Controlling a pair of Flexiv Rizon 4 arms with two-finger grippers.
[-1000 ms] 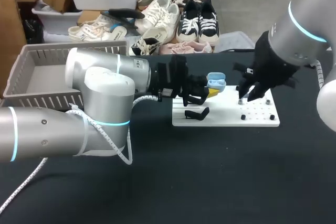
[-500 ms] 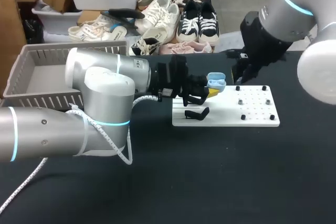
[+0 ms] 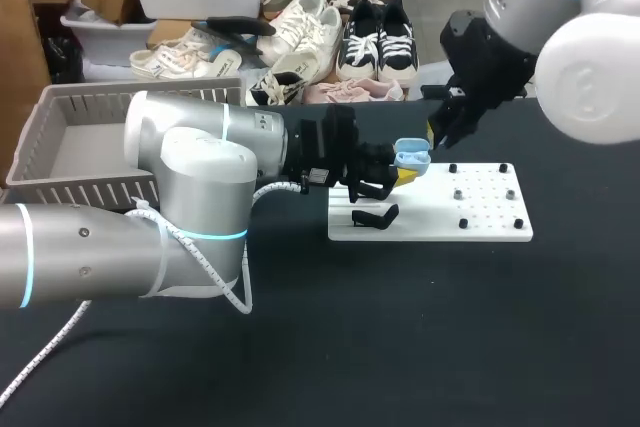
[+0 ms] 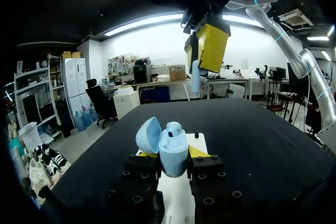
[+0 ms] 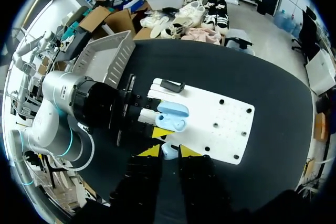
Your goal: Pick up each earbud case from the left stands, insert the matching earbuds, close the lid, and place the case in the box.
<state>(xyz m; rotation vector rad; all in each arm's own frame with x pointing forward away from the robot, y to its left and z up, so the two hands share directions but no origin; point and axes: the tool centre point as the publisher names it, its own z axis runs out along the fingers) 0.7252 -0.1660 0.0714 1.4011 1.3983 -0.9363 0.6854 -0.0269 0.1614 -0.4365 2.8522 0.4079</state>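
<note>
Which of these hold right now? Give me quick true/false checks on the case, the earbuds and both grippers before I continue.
1. The lid of the case stands open. True.
2. The right gripper is empty. False: it is shut on an earbud, held between its yellow tips.
3. The case rests on the white board. False: the left gripper is shut on it and holds it above the board's edge.
4. A seated earbud shows inside the case. True.
5. The earbud in the right gripper touches the case. False: it hangs above the open case, clearly apart from it.
</note>
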